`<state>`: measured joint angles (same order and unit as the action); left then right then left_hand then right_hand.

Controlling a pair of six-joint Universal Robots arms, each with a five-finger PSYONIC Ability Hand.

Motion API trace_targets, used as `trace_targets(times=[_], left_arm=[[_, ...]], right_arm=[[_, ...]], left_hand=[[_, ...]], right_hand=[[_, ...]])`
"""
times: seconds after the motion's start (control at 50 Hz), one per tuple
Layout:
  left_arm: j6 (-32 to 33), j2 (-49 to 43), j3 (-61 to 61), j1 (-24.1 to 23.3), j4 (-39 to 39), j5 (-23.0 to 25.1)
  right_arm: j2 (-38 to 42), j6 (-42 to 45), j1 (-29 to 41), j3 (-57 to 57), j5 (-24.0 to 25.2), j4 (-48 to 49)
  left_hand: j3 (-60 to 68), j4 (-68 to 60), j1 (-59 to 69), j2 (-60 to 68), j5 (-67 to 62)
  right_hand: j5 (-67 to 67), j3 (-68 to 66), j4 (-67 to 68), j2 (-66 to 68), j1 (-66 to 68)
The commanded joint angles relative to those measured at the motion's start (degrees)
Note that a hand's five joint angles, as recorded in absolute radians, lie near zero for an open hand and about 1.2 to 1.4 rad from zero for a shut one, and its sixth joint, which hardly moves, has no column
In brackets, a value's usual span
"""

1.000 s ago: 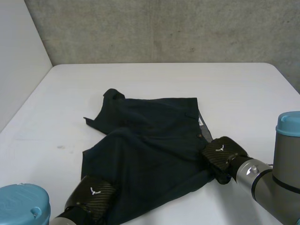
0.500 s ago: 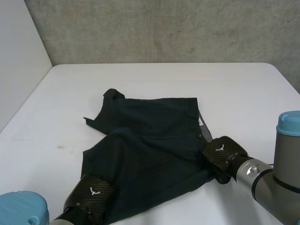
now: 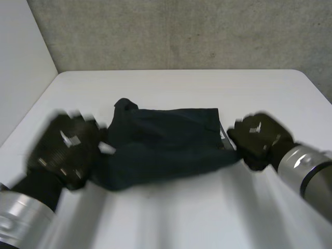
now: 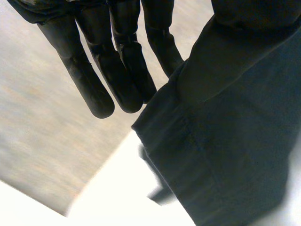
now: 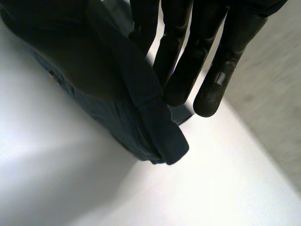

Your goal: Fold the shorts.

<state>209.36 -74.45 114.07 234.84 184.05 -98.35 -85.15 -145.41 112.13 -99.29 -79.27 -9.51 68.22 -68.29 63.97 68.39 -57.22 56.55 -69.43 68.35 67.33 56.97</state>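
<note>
Both hands hover over the white tabletop [image 3: 207,88] with the dark shorts [image 3: 166,142] stretched between them, mid-table! The left hand [image 3: 65,150] holds one end, fingers [image 4: 94,80] straight, cloth caught at the thumb side. The right hand [image 3: 259,137] pinches the other end, fingers [image 5: 211,80] straight, fabric bunched beside them.

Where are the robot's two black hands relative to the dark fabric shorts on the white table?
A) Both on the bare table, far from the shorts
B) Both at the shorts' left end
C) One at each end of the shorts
C: in the head view the left hand is at the left end of the dark fabric shorts and the right hand is at their right end.
</note>
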Motion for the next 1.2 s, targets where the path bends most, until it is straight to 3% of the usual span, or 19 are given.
trace_targets(times=[0.02, 0.1, 0.2, 0.22, 0.4, 0.58, 0.7, 0.78, 1.0, 1.14, 1.18, 1.2], left_arm=[[2.5, 7.8, -9.7, 5.7, -0.8, 0.4], [2.4, 6.8, -8.5, 6.6, -1.0, 1.1], [2.2, 2.0, -3.6, 6.6, -0.4, 1.9], [2.1, 1.2, -3.3, 6.7, -0.3, 1.9], [1.9, -2.1, -3.0, 6.2, -0.1, 1.8], [0.6, -1.4, -2.9, 6.1, -0.1, 1.9], [0.3, -1.7, -3.0, 6.0, -0.1, 1.9], [0.3, -1.9, -3.3, 6.1, -0.1, 1.9], [0.0, -4.0, -5.4, 6.0, 0.7, 1.9], [-1.5, -5.1, -6.6, 5.8, 0.7, 1.8], [-2.5, -5.2, -6.9, 5.7, 0.7, 1.8], [-2.7, -5.2, -7.0, 5.7, 0.7, 1.8]], right_arm=[[-5.8, 0.0, -0.1, 9.3, 2.4, -3.8], [-5.0, 0.4, -0.2, 6.5, 3.8, -5.4], [0.3, 0.0, -0.9, 3.3, 4.0, -7.8], [0.7, -0.2, -0.9, 3.3, 4.1, -8.2], [-0.5, -8.2, -3.7, 5.8, 6.8, -13.3], [-0.5, -15.7, -9.1, 5.4, 17.8, -16.2], [-0.5, -19.7, -9.9, 3.0, 18.4, -16.4], [-1.6, -21.5, -9.9, -2.7, 19.0, -13.0], [-4.0, -32.1, -7.6, -19.3, 18.1, 8.1], [5.2, -32.4, -4.0, -17.7, 16.7, 15.5], [8.1, -32.1, -2.9, -15.9, 15.5, 15.2], [9.6, -32.2, -2.3, -14.8, 15.2, 15.1]], left_hand=[[11.8, -11.7, 16.0, 11.6, -12.8], [11.8, -11.7, 16.0, 11.6, -12.8], [11.8, -11.7, 16.0, 11.6, -12.8], [11.8, -11.7, 16.0, 11.6, -12.8], [11.8, -11.7, 16.0, 11.6, -12.8], [11.8, -11.7, 16.0, 11.6, -12.8], [11.8, -11.7, 16.0, 11.6, -12.8], [11.8, -11.7, 16.0, 11.6, -12.8], [11.8, -11.7, 16.0, 11.6, -12.8], [11.8, -11.7, 16.0, 11.6, -12.8], [11.8, -11.7, 16.0, 11.6, -12.8], [11.8, -11.7, 16.0, 11.6, -12.8]], right_hand=[[13.5, -10.6, 11.7, 12.7, 23.0], [4.5, -1.6, 2.7, 3.7, 14.1], [-40.0, 42.9, -41.8, -40.8, -30.4], [-42.8, 45.7, -44.6, -43.6, -33.2], [-43.7, 46.6, -45.5, -44.5, -34.1], [-41.3, 44.2, -43.1, -42.1, -31.7], [-40.7, 43.5, -42.5, -41.4, -31.1], [-39.0, 41.9, -40.8, -39.8, -29.4], [-39.5, 42.4, -41.3, -40.3, -29.9], [-37.5, 40.3, -39.3, -38.2, -27.9], [-32.1, 35.0, -33.9, -32.9, -22.5], [-22.6, 25.5, -24.4, -23.4, -13.0]])
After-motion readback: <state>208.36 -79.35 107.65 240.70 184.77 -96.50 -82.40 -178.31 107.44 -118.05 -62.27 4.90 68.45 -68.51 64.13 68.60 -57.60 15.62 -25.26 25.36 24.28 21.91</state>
